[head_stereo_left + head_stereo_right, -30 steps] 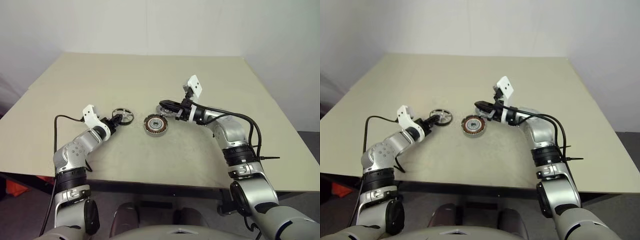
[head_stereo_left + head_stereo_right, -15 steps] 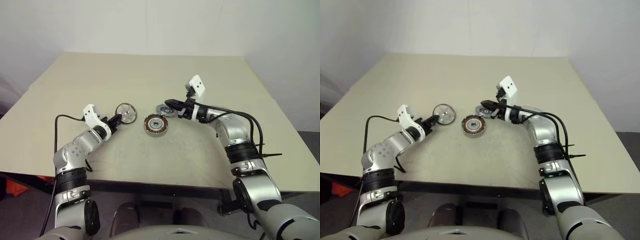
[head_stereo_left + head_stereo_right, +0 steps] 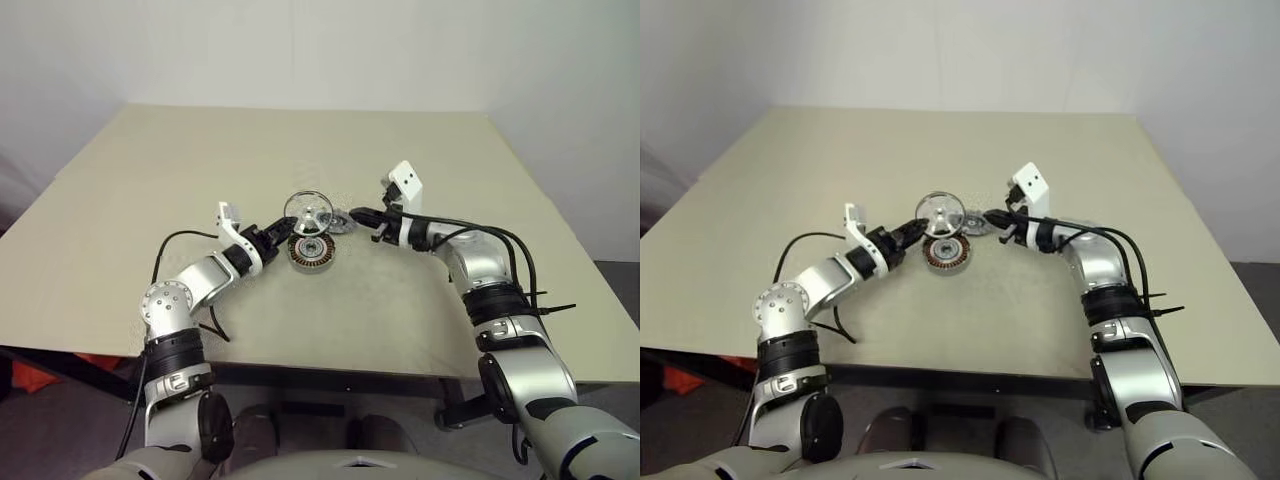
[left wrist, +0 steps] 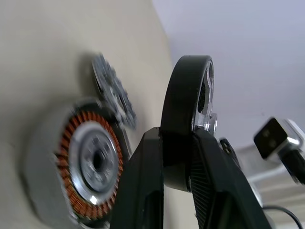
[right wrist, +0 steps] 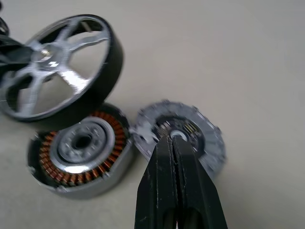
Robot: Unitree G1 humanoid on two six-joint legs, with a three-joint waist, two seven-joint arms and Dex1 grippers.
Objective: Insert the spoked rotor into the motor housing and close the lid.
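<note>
My left gripper (image 3: pixel 283 228) is shut on the dark rim of the spoked rotor (image 3: pixel 308 212), its fingers (image 4: pixel 143 191) clamped on the rim. It holds the rotor (image 5: pixel 57 71) tilted on edge just above the motor housing (image 3: pixel 311 250). The housing lies flat on the table with its copper windings (image 4: pixel 71 157) facing up. The lid (image 3: pixel 342 222), a flat grey disc with cut-outs, lies on the table just right of the housing. My right gripper (image 5: pixel 171 139) is shut with nothing in it, its tips at the lid's right edge. I cannot tell whether they touch it.
The beige table (image 3: pixel 200 150) stretches wide around the parts, with a white wall behind it. A black cable (image 3: pixel 185 240) loops beside my left forearm.
My left gripper closed on the rotor, lifted it off the table and carried it right to above the housing. My right gripper drew back to the right, and the lid stayed where it was.
</note>
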